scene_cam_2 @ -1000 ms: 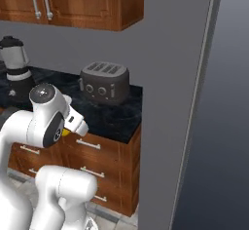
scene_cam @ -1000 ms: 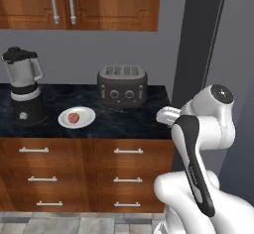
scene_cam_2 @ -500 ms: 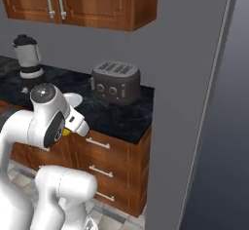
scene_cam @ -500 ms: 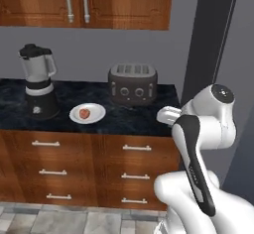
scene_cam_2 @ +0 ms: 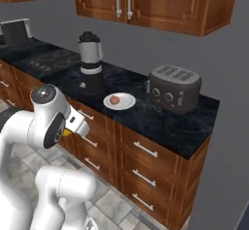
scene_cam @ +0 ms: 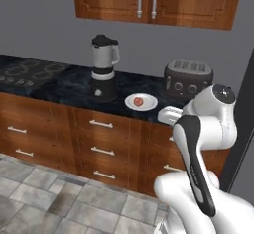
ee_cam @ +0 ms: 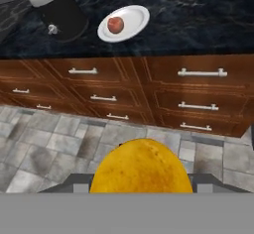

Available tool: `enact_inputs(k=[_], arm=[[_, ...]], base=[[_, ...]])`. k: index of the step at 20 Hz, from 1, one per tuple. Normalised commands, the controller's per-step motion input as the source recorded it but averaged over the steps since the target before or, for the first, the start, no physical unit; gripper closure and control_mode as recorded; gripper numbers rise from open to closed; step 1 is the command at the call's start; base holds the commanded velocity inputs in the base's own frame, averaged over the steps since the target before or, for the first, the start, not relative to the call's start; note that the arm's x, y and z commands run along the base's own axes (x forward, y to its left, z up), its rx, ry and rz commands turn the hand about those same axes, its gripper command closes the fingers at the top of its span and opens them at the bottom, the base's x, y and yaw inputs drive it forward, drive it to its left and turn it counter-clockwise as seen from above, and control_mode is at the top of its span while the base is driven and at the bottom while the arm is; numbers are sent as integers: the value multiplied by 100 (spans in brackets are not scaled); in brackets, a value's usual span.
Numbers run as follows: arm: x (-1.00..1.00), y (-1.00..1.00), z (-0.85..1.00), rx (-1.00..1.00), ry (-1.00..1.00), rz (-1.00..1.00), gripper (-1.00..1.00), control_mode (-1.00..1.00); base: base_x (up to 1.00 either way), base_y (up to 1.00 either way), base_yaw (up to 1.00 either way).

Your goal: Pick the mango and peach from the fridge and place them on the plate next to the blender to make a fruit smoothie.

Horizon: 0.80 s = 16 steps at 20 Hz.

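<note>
- I am carrying the mango [ee_cam: 141, 166] toward the table [scene_cam_2: 160, 122]; my fingers [ee_cam: 141, 186] are closed on it, and it bulges up between them at the bottom of the hand view.
- The peach [scene_cam_2: 114, 99] already lies on the plate [scene_cam_2: 127, 101], so I judge 1 of the 2 fruits delivered and this the last carry.
- The plate sits on the table between the blender [scene_cam_2: 91, 63] on its left and the toaster [scene_cam_2: 173, 87] on its right, just beside the blender's black base.
- The next move calls for bringing the hand over the plate, lowering to the bare rim beside the peach, then opening the fingers.
- The mango looks smooth, oval, yellow-orange with darker mottling; rounded, so it could roll once released.
- The peach is small, round, reddish-pink, a little left of centre on the plate.
</note>
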Motion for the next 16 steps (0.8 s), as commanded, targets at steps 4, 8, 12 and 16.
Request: enact_inputs(k=[4, 8, 12, 16], arm=[[0, 0, 0, 0, 0, 0, 100, 100], [0, 0, 0, 0, 0, 0, 100, 100], [0, 0, 0, 0, 0, 0, 100, 100], [0, 0, 0, 0, 0, 0, 100, 100]], base=[[100, 85, 0], [100, 74, 0], [100, 70, 0], [100, 40, -1]])
